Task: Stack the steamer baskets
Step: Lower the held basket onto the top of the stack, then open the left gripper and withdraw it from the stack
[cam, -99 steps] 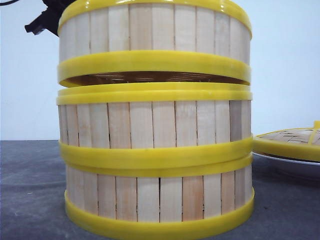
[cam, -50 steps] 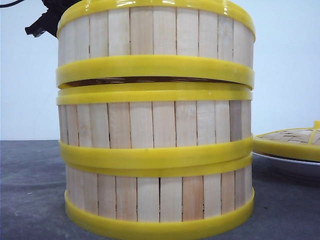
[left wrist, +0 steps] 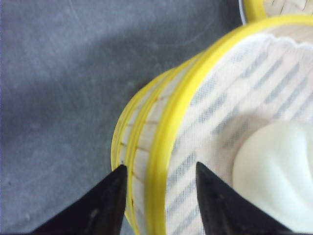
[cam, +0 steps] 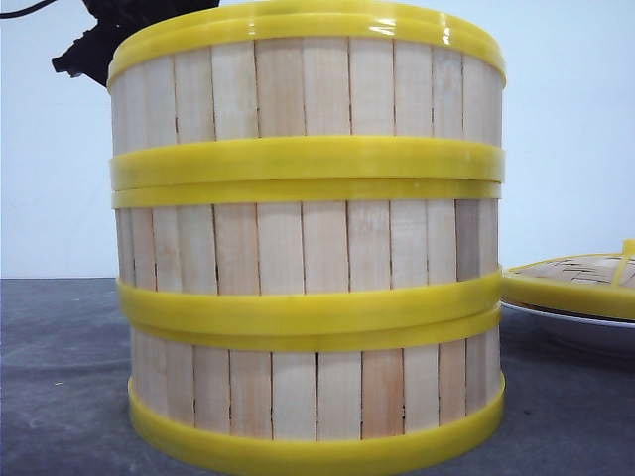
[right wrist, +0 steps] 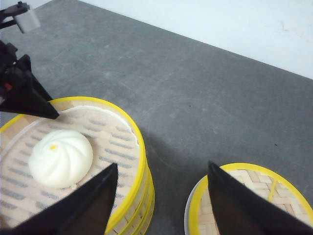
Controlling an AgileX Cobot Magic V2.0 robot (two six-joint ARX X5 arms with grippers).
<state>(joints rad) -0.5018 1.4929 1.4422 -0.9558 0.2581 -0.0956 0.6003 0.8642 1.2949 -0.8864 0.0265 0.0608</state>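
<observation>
steamer baskets [cam: 308,248]: three stacked upright, axis vertical, frame centre on bench [cam: 60,377] | top basket: liner plus white bun [right wrist: 60,157] | lid [cam: 575,283] on plate [cam: 585,327], lower right | left end effector [left wrist: 157,182]: fingers straddle top rim, gripping unclear | right end effector [right wrist: 161,193]: spread wide, holding nothing

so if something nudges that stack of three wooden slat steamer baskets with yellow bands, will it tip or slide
Probably slides rather than tips: the stack of three wooden slat steamer baskets looks about as wide as tall. The yellow bands sit flush, so layers likely move together. It seems light, with one white bun showing.
</observation>
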